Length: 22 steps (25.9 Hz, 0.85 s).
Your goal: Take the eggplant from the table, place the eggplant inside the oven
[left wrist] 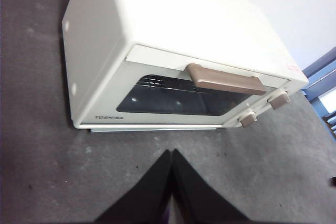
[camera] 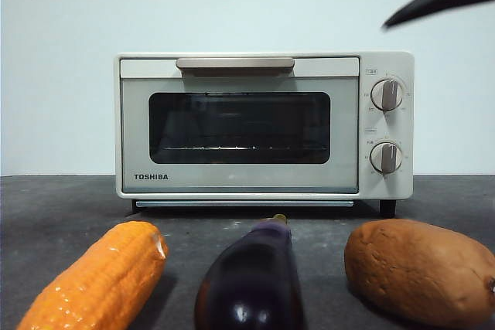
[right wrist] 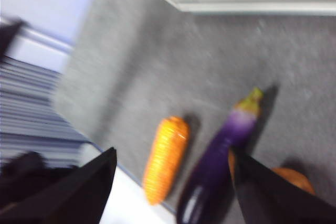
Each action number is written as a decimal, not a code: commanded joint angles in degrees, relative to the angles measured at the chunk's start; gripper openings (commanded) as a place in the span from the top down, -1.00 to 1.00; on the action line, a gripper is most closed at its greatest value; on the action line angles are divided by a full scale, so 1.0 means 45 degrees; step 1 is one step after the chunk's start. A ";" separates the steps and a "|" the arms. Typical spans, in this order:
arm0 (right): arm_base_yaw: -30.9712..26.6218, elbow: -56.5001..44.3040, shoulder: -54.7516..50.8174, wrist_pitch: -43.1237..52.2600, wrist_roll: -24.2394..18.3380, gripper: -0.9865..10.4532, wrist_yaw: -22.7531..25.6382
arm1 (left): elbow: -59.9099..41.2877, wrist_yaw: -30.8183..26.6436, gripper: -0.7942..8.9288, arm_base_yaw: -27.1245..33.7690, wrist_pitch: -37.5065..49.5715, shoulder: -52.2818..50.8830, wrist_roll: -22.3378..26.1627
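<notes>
Evidently, the right gripper (right wrist: pixel 173 182) is hanging wide-jawed above the eggplant (camera: pixel 251 284), probably lining up a grasp, which is lying on the table (camera: pixel 62 206) at the closed oven's (camera: pixel 263 125) six o'clock, while the left gripper (left wrist: pixel 172 153) is waiting pinched together.

Oven (camera: pixel 240 183) cream-white w/ dark glass door, beige bar handle (camera: pixel 234 62), two beige-grey knobs, black TOSHIBA lettering. Eggplant (camera: pixel 251 280) glossy dark purple-black, paler violet nr greenish-yellow stem tip. Corn cob (camera: pixel 97 280) bright orange, rows of kernels. Potato-like lump (camera: pixel 421 268) matte brown. Table (camera: pixel 54 214) dark grey, faintly speckled. Wall white. Gripper jaws black.
</notes>
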 commanded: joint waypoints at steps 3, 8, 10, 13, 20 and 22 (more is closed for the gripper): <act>0.2234 0.0311 0.1583 0.0087 0.0884 0.22 0.2195 | 0.0262 0.0083 0.82 -0.0160 0.0058 0.0083 0.0204; 0.3866 0.1146 0.3949 -0.0515 0.1399 0.22 0.3701 | 0.0262 0.0087 0.82 -0.0189 -0.0112 0.0083 0.0306; 0.4367 0.1719 0.5129 -0.1025 0.1433 0.22 0.4386 | 0.0262 0.0087 0.82 -0.0189 -0.0369 0.0083 0.0549; 0.4852 0.2506 0.6873 -0.1234 0.1486 0.22 0.4969 | 0.0262 0.0083 0.82 -0.0189 -0.0724 0.0083 0.0869; 0.4930 0.3555 0.9879 -0.1234 0.1535 0.22 0.4964 | 0.0262 0.0083 0.82 -0.0403 -0.1127 0.0083 0.1175; 0.4930 0.3609 1.0190 -0.1166 0.1579 0.22 0.4983 | 0.0262 0.0083 0.82 -0.0563 -0.1292 0.0083 0.1350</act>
